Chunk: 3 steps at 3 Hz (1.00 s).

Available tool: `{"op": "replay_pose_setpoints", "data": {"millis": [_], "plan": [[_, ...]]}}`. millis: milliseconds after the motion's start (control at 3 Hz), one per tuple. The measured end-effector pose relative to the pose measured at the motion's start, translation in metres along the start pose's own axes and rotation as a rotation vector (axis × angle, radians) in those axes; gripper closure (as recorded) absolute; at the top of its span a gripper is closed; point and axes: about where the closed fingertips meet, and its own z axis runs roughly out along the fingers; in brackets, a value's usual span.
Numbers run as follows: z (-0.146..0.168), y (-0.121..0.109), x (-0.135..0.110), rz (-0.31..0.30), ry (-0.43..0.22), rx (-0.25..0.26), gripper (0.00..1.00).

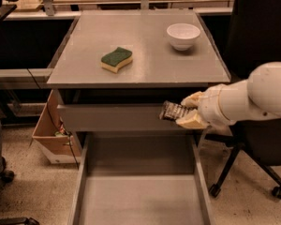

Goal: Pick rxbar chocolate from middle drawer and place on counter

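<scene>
Dark, flat rxbar chocolate [170, 110] in grip of end effector [182, 112] above middle drawer [140, 198]

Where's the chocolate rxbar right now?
Camera view, right of centre: the rxbar chocolate sits in the pincer above the open middle drawer, just below the counter edge.

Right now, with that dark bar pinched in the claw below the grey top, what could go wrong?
The gripper pinches the rxbar chocolate by one end; it could slip into the open middle drawer below. The bar sits lower than the counter edge and might snag there going up. The white bowl stands on the arm's side and could get bumped.
</scene>
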Motion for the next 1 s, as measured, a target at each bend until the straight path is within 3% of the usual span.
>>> {"op": "replay_pose_setpoints", "data": {"millis": [333, 1000], "plan": [[-0.019, -0.036, -0.034, -0.059, 0.006, 0.071, 1.00], [-0.011, -0.104, -0.061, -0.113, -0.042, 0.120, 1.00]]}}
